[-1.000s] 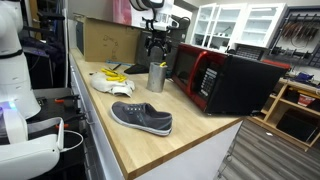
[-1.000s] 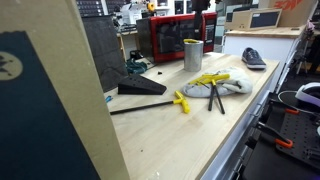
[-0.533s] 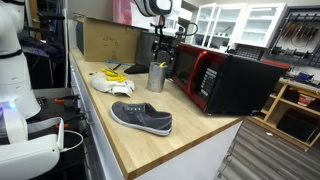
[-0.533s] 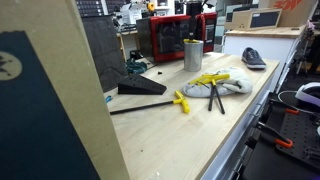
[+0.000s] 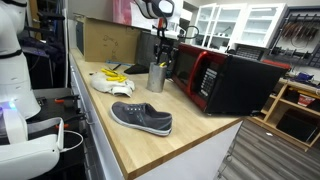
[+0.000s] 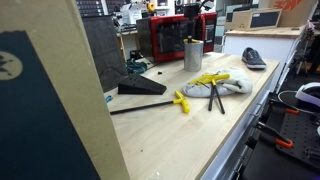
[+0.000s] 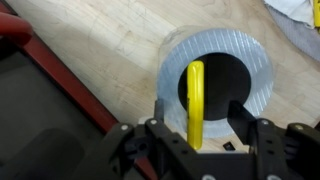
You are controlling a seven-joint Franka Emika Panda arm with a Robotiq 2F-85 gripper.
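One wooden bench [image 5: 130,152] is carrying the red-fronted microwave [image 5: 225,80] and, just beside it, the metal cup [image 5: 156,77], over which the gripper [image 5: 160,58] is hanging lower than a second ago. The wrist view is showing plainly the yellow handle [image 7: 195,100] standing inside the cup, between open jaws not touching it.

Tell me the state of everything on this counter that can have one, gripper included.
Metal cup: standing upright, open top.
Yellow-handled tool: standing upright inside the metal cup.
Gripper: jaws apart, one on either side of the yellow-handled tool, not clamped on it.
Microwave: door looks shut.
Shoe: resting on its sole.
Cloth: crumpled.
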